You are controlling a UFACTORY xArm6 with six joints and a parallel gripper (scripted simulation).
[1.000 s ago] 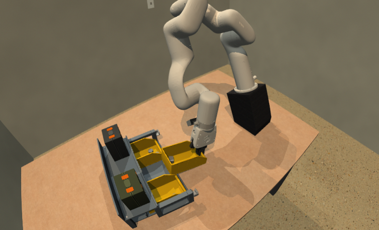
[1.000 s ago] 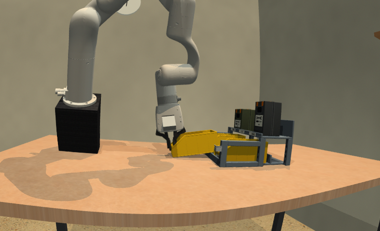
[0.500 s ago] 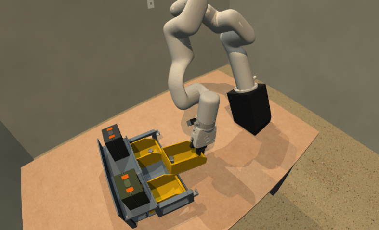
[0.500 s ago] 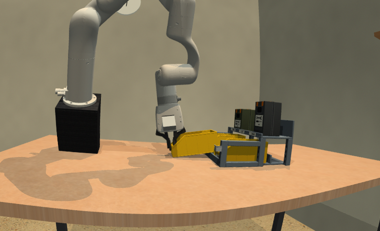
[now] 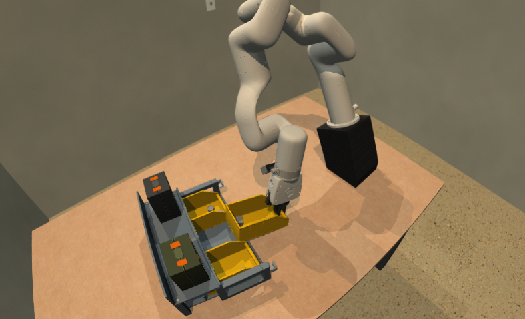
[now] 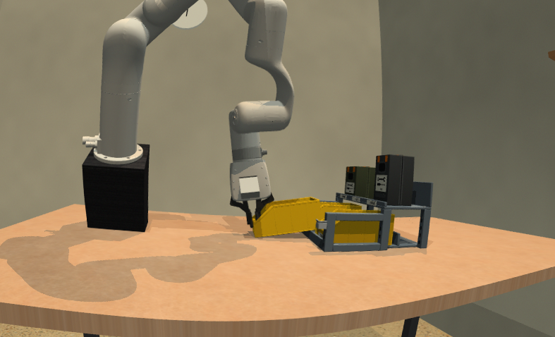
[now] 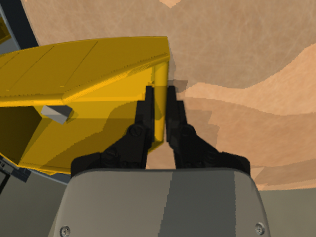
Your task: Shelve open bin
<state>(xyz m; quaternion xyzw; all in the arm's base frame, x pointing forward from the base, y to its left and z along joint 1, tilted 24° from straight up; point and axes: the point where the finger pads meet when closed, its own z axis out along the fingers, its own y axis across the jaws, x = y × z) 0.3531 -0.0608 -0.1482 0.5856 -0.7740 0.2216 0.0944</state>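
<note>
The yellow open bin lies on the table in front of the grey shelf, tilted, with its end toward the shelf raised at the front lip. It also shows in the side view. A small grey part lies inside it. My gripper points down and is shut on the bin's end wall, the end away from the shelf. The wrist view shows that thin yellow wall between my fingers. The free place is the middle gap between two yellow bins on the shelf.
A black box and a green box stand on the shelf's upper board, over the bins' rear ends. The arm's black base stands at the back right. The shelf's front frame faces the bin.
</note>
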